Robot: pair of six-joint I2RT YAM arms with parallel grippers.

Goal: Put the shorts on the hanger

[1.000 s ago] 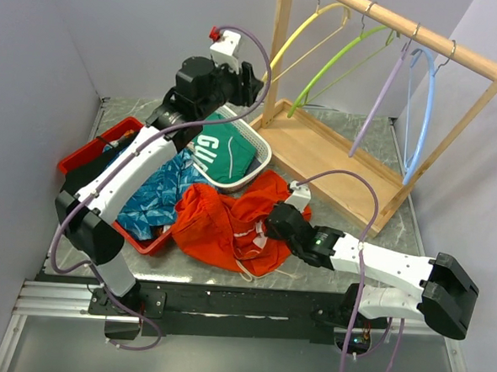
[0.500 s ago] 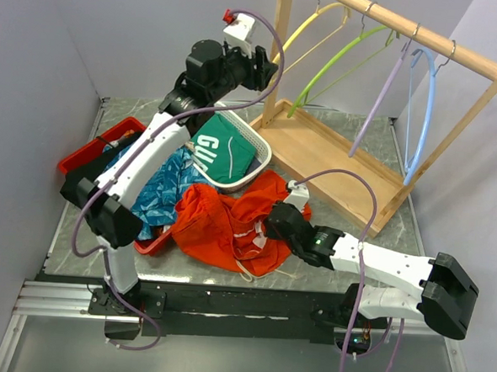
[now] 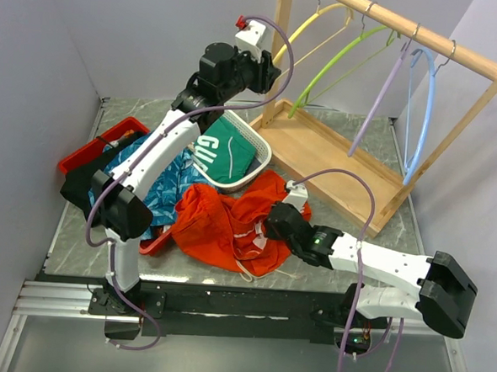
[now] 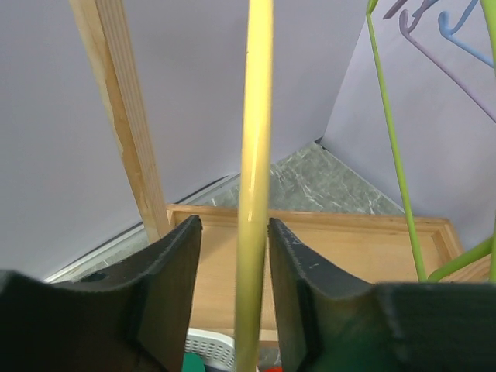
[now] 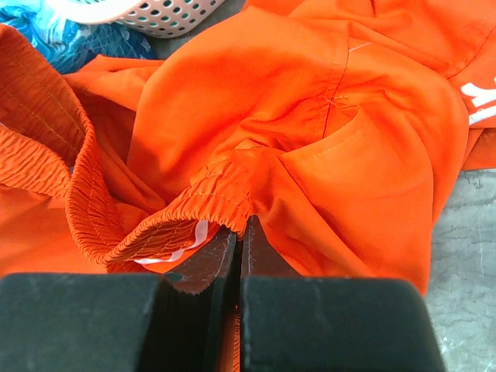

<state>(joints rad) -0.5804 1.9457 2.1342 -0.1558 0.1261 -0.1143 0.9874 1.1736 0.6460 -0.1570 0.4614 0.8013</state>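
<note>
The orange-red shorts [image 3: 216,226] lie crumpled on the table near the front edge. My right gripper [image 3: 270,224] is shut on their gathered waistband [image 5: 194,205], the cloth pinched between its tips [image 5: 239,226]; a white drawstring shows just left of them. The yellow hanger [image 3: 302,27] hangs at the left end of the wooden rack. My left gripper [image 3: 271,69] is raised to its lower arm. In the left wrist view the yellow rod [image 4: 256,155] runs upright between the jaws [image 4: 233,226], which stand open with a narrow gap on each side.
The wooden rack [image 3: 426,41] with its tray base [image 3: 335,153] fills the back right, carrying green [image 3: 340,61], purple [image 3: 381,93] and light blue [image 3: 426,104] hangers. A white basket [image 3: 259,149] holds a green garment. A red bin [image 3: 90,155] holds blue patterned cloth.
My left arm has swung right from above the basket to the yellow hanger, and its jaws have narrowed around the rod. The right arm and shorts have not moved.
</note>
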